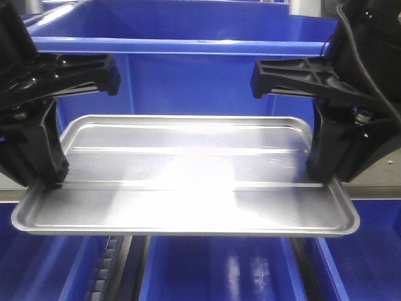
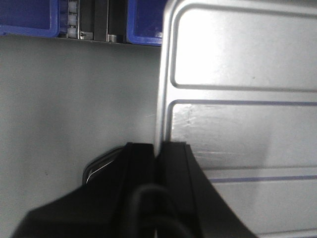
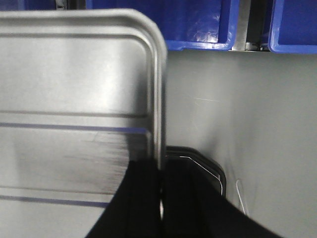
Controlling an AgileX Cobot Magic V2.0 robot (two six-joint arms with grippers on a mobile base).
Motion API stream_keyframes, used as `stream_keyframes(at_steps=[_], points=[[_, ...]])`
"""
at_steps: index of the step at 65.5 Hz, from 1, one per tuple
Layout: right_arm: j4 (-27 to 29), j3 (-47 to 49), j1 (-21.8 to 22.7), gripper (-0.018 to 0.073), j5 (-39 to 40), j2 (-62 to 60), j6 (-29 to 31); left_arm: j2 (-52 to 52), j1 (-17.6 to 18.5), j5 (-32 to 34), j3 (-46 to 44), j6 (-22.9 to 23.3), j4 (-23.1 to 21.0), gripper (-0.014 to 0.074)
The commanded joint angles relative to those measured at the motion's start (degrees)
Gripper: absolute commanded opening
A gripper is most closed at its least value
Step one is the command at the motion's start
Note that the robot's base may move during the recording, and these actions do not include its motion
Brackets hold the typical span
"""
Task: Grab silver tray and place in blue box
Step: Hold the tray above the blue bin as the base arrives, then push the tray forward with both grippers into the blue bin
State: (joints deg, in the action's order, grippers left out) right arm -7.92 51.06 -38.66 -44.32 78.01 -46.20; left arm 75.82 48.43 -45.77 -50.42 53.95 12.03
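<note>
The silver tray (image 1: 188,182) is held level between my two grippers, above a grey surface and in front of the blue box (image 1: 207,63). My left gripper (image 1: 47,179) is shut on the tray's left rim; in the left wrist view the gripper (image 2: 157,146) pinches the rim of the tray (image 2: 237,124). My right gripper (image 1: 322,175) is shut on the tray's right rim; in the right wrist view the gripper (image 3: 161,166) clamps the edge of the tray (image 3: 74,99). The blue box stands just behind the tray, its rim higher than the tray.
More blue bins (image 1: 213,269) sit below the tray's front edge, with a roller track (image 1: 106,263) between them. The grey surface (image 2: 74,109) lies under the tray. Blue bins (image 3: 198,25) also line the top of both wrist views.
</note>
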Motion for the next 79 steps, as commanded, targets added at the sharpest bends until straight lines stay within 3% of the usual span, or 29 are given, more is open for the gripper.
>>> stream_keyframes(at_steps=[1,36,51,65,79], points=[[-2.0,1.4,0.3,0.0048,0.2,-2.0,0.3,-1.9,0.3,-0.2,-1.4,0.4,1.9,-0.0104],[-2.0,1.4,0.3,0.0048,0.4,-2.0,0.3,-1.9,0.3,0.1,-1.4,0.4,2.0,-0.0104],[-2.1,1.9,0.4,0.0048,3.3,-2.0,0.3,-1.9,0.3,5.1,-1.7,0.4,2.5,-0.0104],[-3.3,10.6,0.4,0.0048,-0.7,-2.0,3.4,-1.9,0.0,4.4,-8.9,-4.2,3.3,-0.0104],[-7.0,21.9,0.4,0.0048,-0.9,-2.0,4.9,-1.9,-3.0,4.9,-17.8,-8.6,3.3,-0.0104]])
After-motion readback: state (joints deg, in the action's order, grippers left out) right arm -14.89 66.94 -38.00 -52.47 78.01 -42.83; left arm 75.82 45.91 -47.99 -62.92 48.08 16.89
